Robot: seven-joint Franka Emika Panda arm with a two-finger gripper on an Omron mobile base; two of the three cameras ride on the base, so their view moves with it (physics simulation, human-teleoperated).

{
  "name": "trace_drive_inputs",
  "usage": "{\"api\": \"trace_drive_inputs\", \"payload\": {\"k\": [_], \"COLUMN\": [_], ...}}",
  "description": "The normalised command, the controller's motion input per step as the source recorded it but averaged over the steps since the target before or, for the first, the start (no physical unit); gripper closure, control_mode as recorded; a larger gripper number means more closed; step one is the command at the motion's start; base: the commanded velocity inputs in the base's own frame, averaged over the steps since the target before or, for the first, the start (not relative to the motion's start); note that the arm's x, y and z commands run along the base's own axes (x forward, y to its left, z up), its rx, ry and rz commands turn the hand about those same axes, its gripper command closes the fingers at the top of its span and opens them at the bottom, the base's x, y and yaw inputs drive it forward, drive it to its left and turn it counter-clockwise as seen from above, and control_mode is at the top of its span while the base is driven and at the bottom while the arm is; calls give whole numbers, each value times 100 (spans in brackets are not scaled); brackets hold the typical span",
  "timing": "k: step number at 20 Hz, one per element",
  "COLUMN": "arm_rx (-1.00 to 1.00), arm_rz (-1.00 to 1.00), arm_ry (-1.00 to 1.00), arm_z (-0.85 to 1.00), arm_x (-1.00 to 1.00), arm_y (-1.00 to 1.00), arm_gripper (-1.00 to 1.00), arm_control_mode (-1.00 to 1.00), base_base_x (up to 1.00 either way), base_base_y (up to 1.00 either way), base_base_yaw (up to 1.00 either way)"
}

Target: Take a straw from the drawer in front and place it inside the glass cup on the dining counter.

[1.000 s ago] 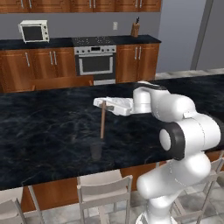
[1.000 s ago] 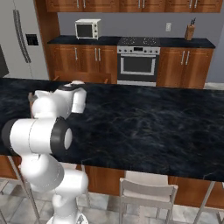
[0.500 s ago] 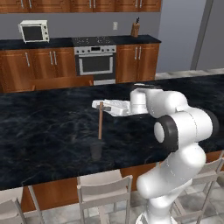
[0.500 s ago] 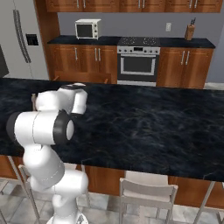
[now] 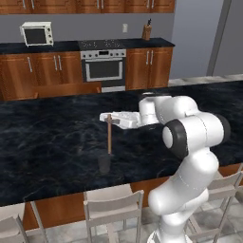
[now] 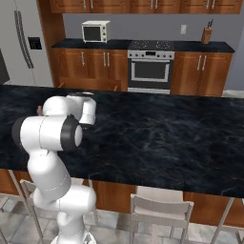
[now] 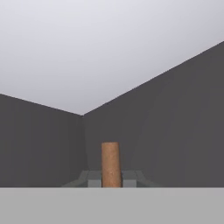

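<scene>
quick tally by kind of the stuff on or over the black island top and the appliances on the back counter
straw: 1
glass cup: 1
toaster oven: 1
oven range: 1
knife block: 1
total: 5

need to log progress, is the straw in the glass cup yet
Not yet. The straw hangs upright from the shut gripper, its lower end at the glass cup.

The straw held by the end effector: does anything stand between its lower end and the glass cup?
Nothing visible does. The straw hangs upright from the end effector, its lower end at the glass cup directly below.
</scene>
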Motion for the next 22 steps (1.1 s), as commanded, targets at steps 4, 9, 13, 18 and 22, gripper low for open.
{"api": "trace_drive_inputs", "payload": {"k": [4,9,13,18,22], "arm_rx": [-4,-2,0,0,0], "arm_rz": [3,3,4,5,5], "arm_ry": [0,0,0,0,-1], "arm_z": [-17,-9,-3,0,-2], "arm_x": [0,0,0,0,0], "arm_y": [0,4,15,19,8], "arm_gripper": [100,100,100,100,100], "arm_control_mode": [-100,-100,-100,-100,-100], "base_base_x": [0,0,0,0,0], "base_base_y": [0,0,0,0,0], "base_base_yaw": [0,0,0,0,0]}}
